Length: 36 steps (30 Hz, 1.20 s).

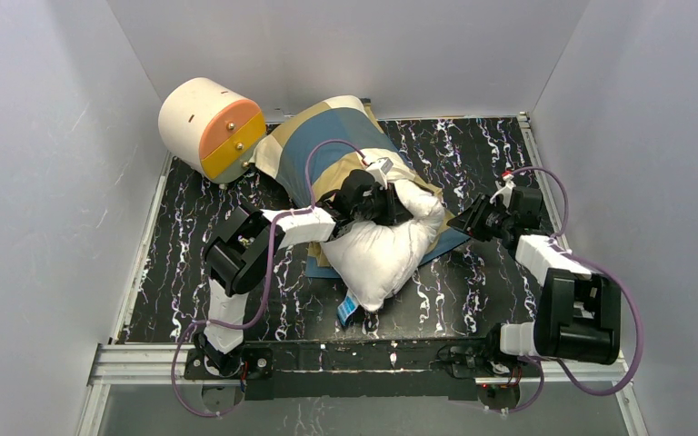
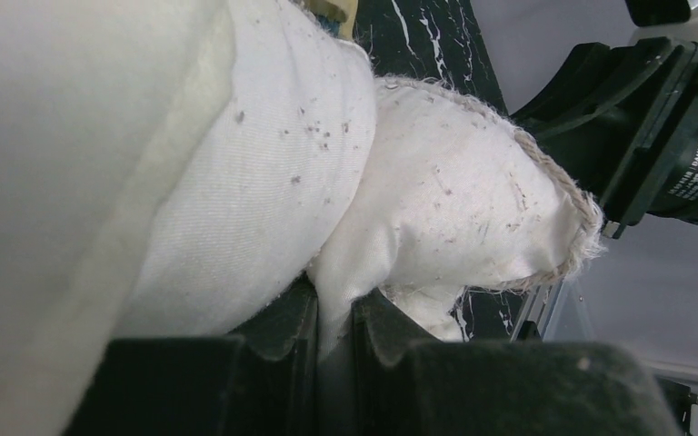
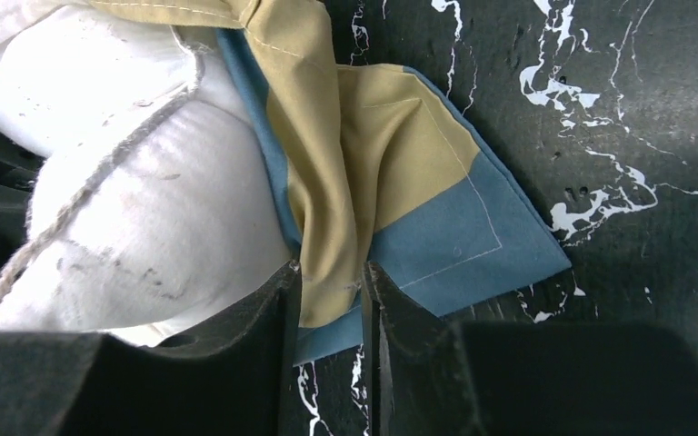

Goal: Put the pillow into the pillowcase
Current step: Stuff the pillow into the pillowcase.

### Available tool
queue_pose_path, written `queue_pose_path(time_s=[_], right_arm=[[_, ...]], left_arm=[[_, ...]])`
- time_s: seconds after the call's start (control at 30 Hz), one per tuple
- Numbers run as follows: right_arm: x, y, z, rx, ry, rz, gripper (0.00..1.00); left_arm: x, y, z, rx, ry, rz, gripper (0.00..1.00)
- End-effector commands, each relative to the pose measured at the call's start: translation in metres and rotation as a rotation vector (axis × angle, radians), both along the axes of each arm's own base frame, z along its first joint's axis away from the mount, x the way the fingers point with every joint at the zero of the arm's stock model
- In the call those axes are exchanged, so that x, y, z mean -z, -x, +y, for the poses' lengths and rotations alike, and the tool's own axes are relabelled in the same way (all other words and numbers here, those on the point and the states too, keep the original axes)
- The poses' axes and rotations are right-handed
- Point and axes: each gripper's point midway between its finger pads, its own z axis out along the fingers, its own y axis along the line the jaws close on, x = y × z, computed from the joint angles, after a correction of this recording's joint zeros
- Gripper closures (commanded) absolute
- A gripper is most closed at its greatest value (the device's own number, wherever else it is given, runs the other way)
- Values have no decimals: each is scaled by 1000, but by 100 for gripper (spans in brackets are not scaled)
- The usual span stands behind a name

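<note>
Plain white walls (image 1: 45, 136), black marbled table (image 1: 473, 300)

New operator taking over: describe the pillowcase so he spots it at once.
On the black marbled table, find the cream cylinder with the orange end at the far left; the pillowcase lies right of it. It is the thin cover in blue, tan and cream blocks, unlike the plain white pillow at its near end.

Clearance, top view
Bare table (image 1: 473, 154) upper right and lower left; pillow (image 1: 382, 259) and pillowcase (image 1: 327, 145) fill centre; cylinder (image 1: 211, 125) blocks upper left; walls (image 1: 54, 182) enclose.
</note>
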Motion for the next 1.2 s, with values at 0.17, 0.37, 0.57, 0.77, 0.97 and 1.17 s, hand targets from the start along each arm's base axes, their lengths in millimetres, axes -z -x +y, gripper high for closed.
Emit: queue_pose_path(time_s=[0.17, 0.37, 0.57, 0.77, 0.97, 1.17], right_arm=[[-6, -23, 12, -87, -57, -98, 59], [7, -24, 25, -125, -50, -66, 57], [1, -27, 40, -163, -50, -93, 54], [-5, -29, 46, -161, -24, -102, 49], [-3, -41, 53, -158, 31, -91, 40], [20, -61, 67, -174, 52, -67, 38]], left_arm=[[97, 17, 76, -117, -289, 240, 100], [99, 18, 79, -122, -296, 245, 100], [102, 18, 84, -129, -305, 250, 100], [106, 19, 85, -131, -306, 260, 100], [103, 21, 88, -144, -296, 261, 100], [110, 27, 91, -147, -290, 284, 100]])
